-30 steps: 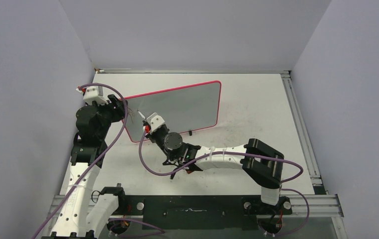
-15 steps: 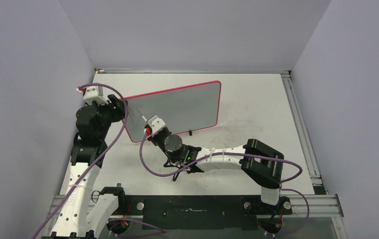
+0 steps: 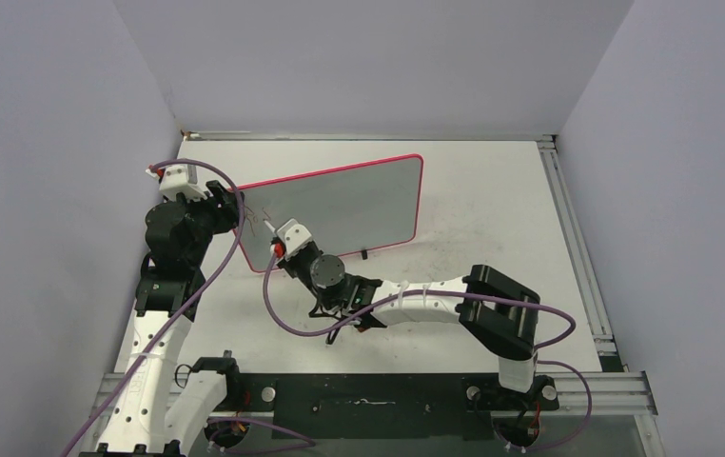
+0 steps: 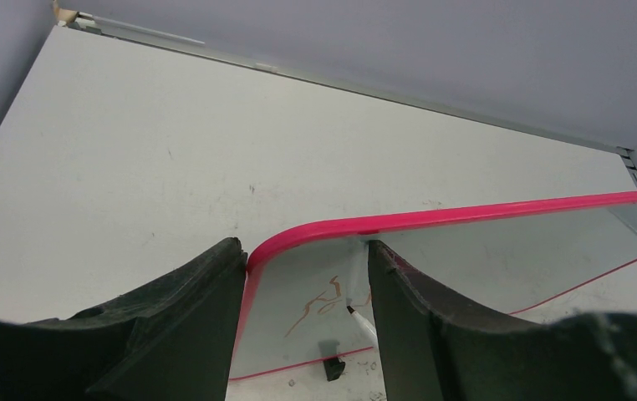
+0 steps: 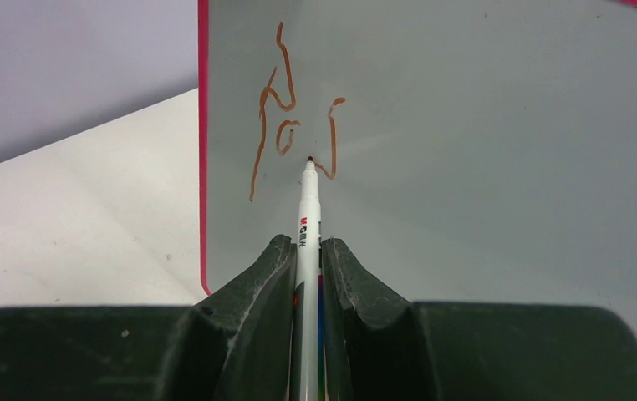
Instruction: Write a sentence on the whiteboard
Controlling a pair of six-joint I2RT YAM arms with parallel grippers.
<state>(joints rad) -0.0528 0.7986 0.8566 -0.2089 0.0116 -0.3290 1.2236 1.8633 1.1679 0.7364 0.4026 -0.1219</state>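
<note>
Few looping red-brown strokes (image 5: 260, 134), smooth whiteboard (image 5: 482, 167)

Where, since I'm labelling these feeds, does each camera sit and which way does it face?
Top external: above and behind the arm bases, looking down at the white table and the standing red-rimmed grey whiteboard; the left arm and right arm show.
Left wrist: on the left arm, looking along the board's top rim; the left gripper flanks its corner with black fingers.
Right wrist: facing the board; the right gripper clamps a white marker at reddish-brown writing.
Shared: both wrist views show the writing and marker tip.
</note>
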